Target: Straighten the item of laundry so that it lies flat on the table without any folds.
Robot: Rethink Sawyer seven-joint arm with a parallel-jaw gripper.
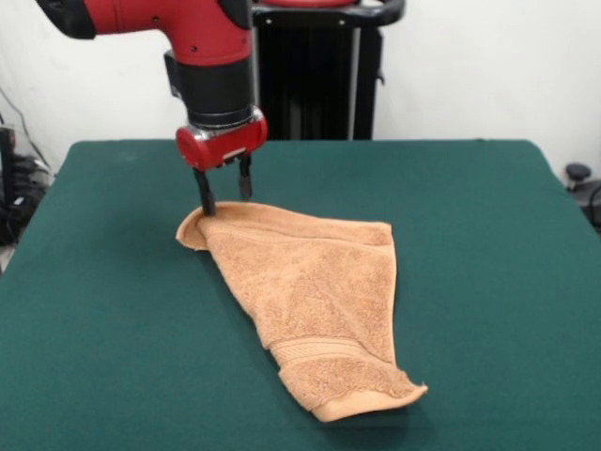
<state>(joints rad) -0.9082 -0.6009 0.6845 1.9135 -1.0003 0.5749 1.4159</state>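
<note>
Towel lies mid-table, rough triangle, still folded over on itself. Long axis runs diagonal: one corner toward far-left of table, hemmed banded end toward near edge, right of centre. Gripper sits directly at far-left corner of towel, fingers fully open, straddling raised corner fold; firm hold not confirmed. Rest of towel trails away from gripper toward near-right. Judgement: next pull likely goes outward from bulk.

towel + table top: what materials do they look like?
Towel: looks like terry cloth, matte orange-tan; nubby looped pile, with a flatter woven band near the hemmed end. Probably cotton, but fibre can't be confirmed.
Table top: dark green cloth cover, felt-like; matte, no glare, no visible weave. What lies under it is hidden.
</note>
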